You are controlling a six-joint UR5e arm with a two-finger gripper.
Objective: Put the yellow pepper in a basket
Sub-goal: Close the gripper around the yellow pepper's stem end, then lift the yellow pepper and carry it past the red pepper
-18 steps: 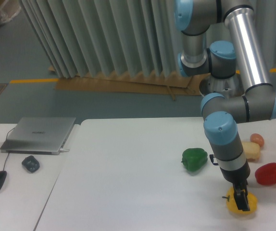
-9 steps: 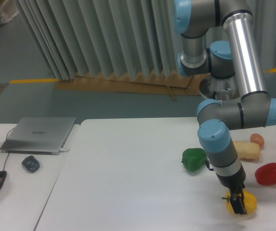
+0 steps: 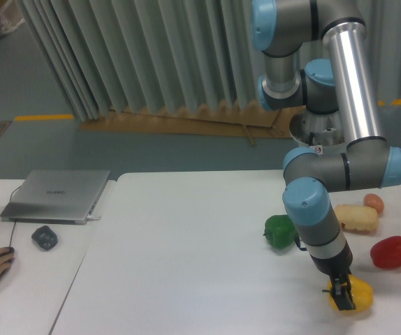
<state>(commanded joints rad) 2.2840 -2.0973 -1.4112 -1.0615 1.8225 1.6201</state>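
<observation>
Both fingers of the hand (image 3: 342,296) pinch the yellow pepper (image 3: 354,294), which rests on the table (image 3: 186,265).

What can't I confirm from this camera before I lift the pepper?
- Grip: the gripper sits over the yellow pepper, but the jaws are too small and dark to tell whether they have closed on it.
- Basket: none in view; it may lie past the frame edge.
- Green pepper: its right side is hidden behind the arm.
- Table: its front and right edges are cut off by the frame.
</observation>
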